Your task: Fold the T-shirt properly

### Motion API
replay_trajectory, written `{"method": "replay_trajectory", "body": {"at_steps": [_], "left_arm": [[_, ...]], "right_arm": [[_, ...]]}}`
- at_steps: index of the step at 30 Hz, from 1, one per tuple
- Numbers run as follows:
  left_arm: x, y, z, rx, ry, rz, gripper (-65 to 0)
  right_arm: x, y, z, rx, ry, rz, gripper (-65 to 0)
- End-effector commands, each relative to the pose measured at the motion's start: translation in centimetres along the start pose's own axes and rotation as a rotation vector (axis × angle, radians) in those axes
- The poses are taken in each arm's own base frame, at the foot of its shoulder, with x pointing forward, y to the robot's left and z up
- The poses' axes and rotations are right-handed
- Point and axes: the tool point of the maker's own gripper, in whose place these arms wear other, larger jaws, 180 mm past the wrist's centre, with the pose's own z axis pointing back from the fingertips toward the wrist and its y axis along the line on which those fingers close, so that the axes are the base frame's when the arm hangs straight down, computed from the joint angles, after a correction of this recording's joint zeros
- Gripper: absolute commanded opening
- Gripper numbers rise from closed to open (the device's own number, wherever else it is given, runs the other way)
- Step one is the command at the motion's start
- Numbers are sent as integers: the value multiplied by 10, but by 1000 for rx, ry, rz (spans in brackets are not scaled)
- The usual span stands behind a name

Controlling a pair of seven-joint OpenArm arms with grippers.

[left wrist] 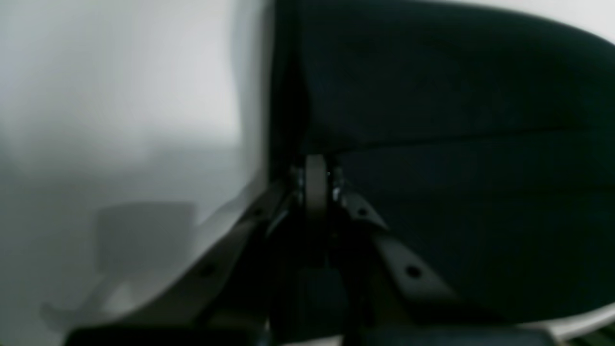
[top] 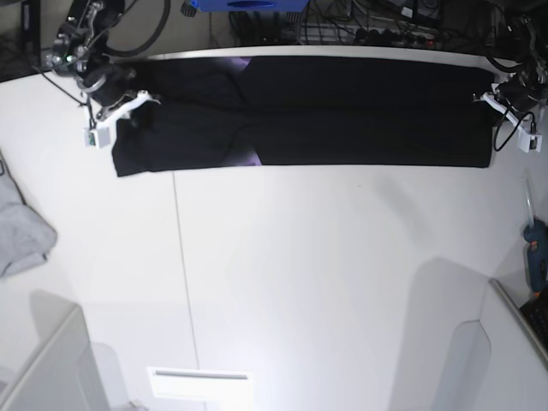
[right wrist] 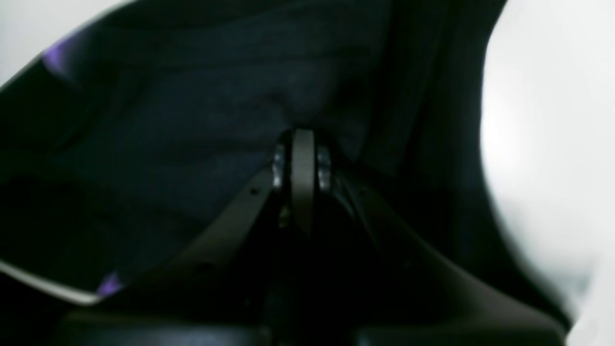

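The black T-shirt [top: 342, 111] lies as a long flat band along the far edge of the white table [top: 300, 274]. Purple neckband shows at its left part [top: 250, 158]. My left gripper [top: 490, 98] is at the band's right end, and the left wrist view shows it [left wrist: 315, 168] shut on black cloth [left wrist: 456, 96]. My right gripper [top: 137, 101] is at the band's left end. The right wrist view shows it [right wrist: 302, 144] shut on dark cloth [right wrist: 192, 120], with a purple patch [right wrist: 57, 55] nearby.
A light grey garment [top: 17, 231] lies at the table's left edge. A blue-handled tool [top: 535, 248] lies at the right edge. Pale bins stand at the near left [top: 43, 368] and near right [top: 514, 342]. Cables crowd the space behind the table.
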Motion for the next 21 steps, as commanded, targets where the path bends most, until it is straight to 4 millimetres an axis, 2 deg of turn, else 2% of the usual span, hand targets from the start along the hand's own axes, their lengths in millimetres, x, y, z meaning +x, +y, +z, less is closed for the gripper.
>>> {"method": "replay_trajectory", "body": {"at_steps": [1, 4, 8, 11, 13, 18, 21], "left_arm": [[14, -1, 1, 10, -36, -24, -650], [21, -11, -15, 25, -20, -73, -650], [41, -28, -31, 10, -39, -102, -650], [61, -25, -38, 26, -62, -104, -650], [68, -22, -41, 40, -64, -106, -650], [87, -23, -29, 61, -113, -141, -650], [89, -16, -11, 84, -123, -131, -650]], "right_arm": [[8, -8, -2, -34, -18, 19, -650], [17, -13, -14, -53, -38, 16, -650], [31, -20, -27, -51, -63, -33, -650], [43, -28, -32, -57, -84, -68, -650], [48, -29, -32, -60, -96, -69, -650], [61, -23, -20, -60, -140, -26, -650], [69, -12, -9, -53, -183, -4, -650]]}}
